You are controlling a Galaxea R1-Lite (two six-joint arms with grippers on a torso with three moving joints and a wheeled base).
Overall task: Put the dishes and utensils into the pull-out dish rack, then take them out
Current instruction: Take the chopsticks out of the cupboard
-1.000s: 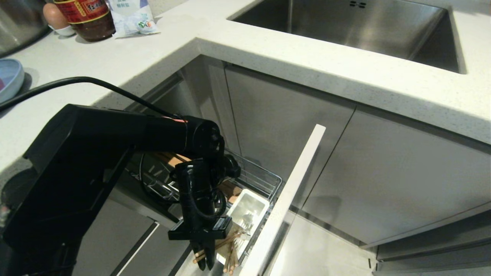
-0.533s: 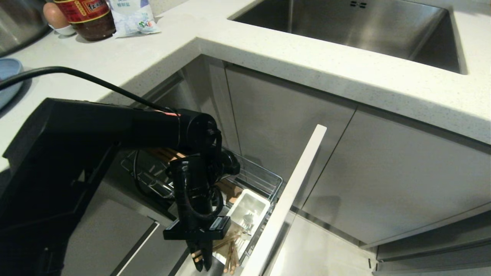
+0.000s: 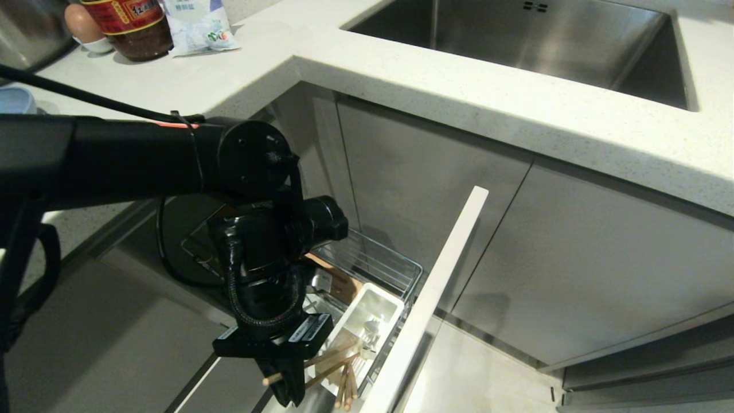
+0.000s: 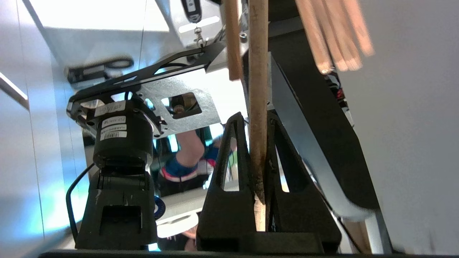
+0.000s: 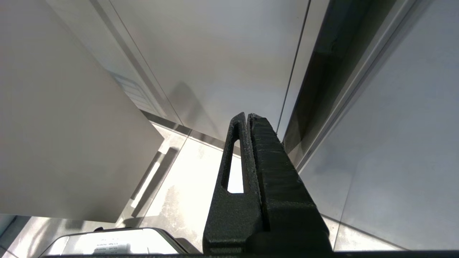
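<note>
My left gripper [image 3: 291, 394] points down beside the white cutlery caddy [image 3: 383, 304] of the pull-out dish rack [image 3: 375, 261]. It is shut on one light wooden chopstick [image 3: 331, 358], which lies crosswise through its jaws, slanting up towards the caddy. Seen from the left wrist, one chopstick [image 4: 258, 89] is pinched between the black fingers [image 4: 229, 157] and its mate [image 4: 233, 39] runs alongside. Several more chopsticks [image 3: 346, 387] stand in the caddy's near end. A sliver of the light-blue plate [image 3: 12, 100] shows on the counter, far left. My right gripper [image 5: 247, 116] hangs shut and empty over the floor.
The rack's white front panel [image 3: 427, 304] stands open beside the caddy, with grey cabinet doors [image 3: 413, 189] behind. Above is the white counter [image 3: 470, 97] with the steel sink [image 3: 516, 40]. A brown jar [image 3: 135, 26], an egg [image 3: 80, 23] and a packet [image 3: 198, 26] sit at the back left.
My left forearm has risen and swung left. The gripper has shifted slightly left and lower in the picture, still shut on the chopstick, which now sticks out on its left side.
</note>
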